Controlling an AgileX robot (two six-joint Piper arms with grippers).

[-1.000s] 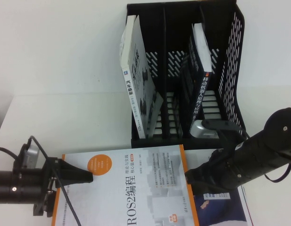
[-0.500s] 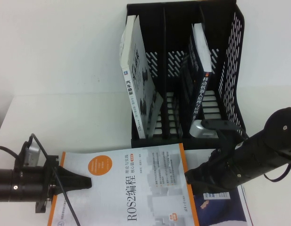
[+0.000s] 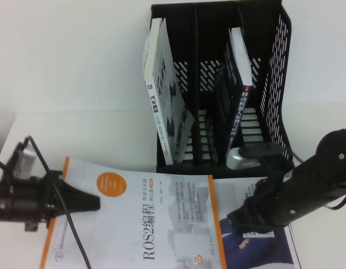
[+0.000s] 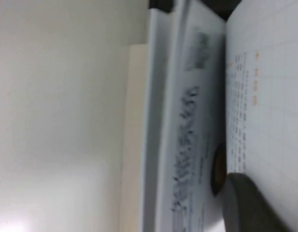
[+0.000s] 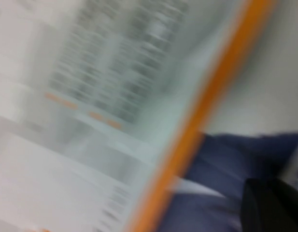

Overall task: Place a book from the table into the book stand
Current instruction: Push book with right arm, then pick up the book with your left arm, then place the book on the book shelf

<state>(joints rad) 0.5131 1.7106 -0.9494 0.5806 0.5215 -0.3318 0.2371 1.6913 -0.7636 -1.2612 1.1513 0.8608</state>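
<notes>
Lifting stage: left pincer (image 3: 94, 203) was clamped on the ROS2 book's (image 3: 161, 224) left edge, tilting it off the surface (image 3: 77, 134). Right pincer (image 3: 235, 216) sat at the opposite edge, grip unclear. Next: stand it upright into the empty middle slot.

The white-and-orange book (image 3: 156, 224) lying in front of the book stand (image 3: 273, 73) carries the large title "ROS2编程" along its cover; the smaller lines beside the title and inside the orange circle are too fine to read. The left gripper (image 3: 93, 203) sits at that book's left edge, the right gripper (image 3: 231, 216) at its right edge. In the stand's left slot, a white book (image 3: 164, 106) shows vertical Chinese spine text beginning "汽车". The dark book (image 3: 240, 106) in the right slot has white vertical characters, not legible.
</notes>
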